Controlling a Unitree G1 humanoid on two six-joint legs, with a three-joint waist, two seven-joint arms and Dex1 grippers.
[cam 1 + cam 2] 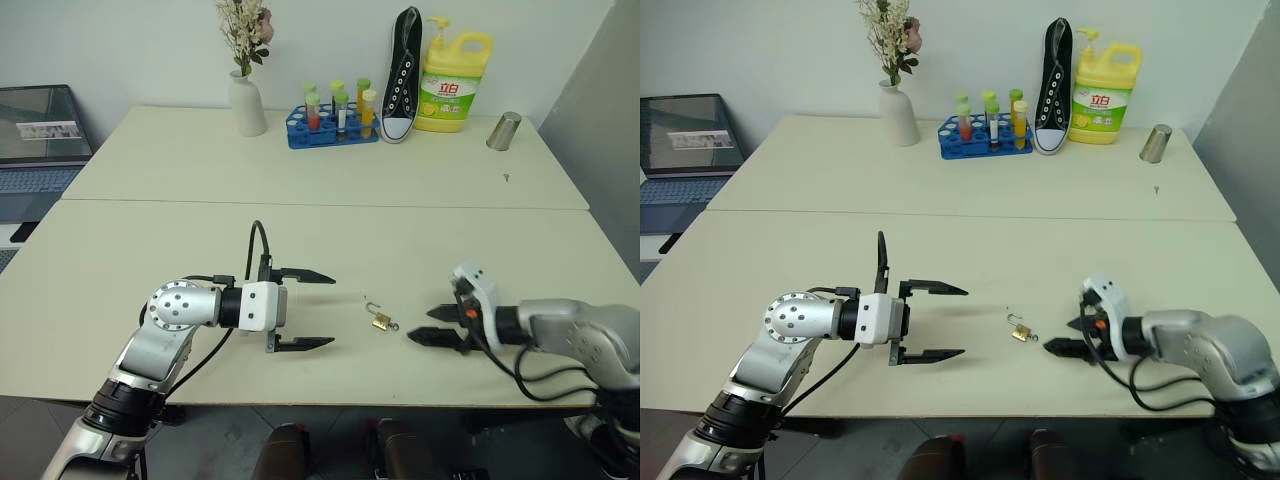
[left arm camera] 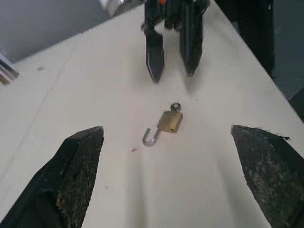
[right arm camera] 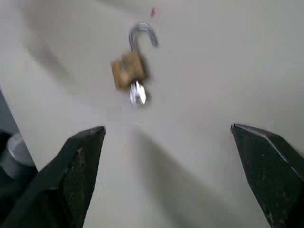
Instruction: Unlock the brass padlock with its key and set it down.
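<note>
Left wrist view — brass padlock (image 2: pixel 170 121) lies unlocked, key (image 2: pixel 175 107) in; both grippers (image 1: pixel 305 310) (image 1: pixel 432 325) released — a careless sweep could knock it.

Both arms are showing silver-grey metal shells. The left arm (image 1: pixel 170 330) is carrying a round joint cap dotted with small screws, a white wrist block and looping black cables. The right arm (image 1: pixel 580 335) is wearing a white housing (with an orange spot) and trailing black cable. Black, tapering fingers (image 1: pixel 305 343) are ending each arm.
</note>
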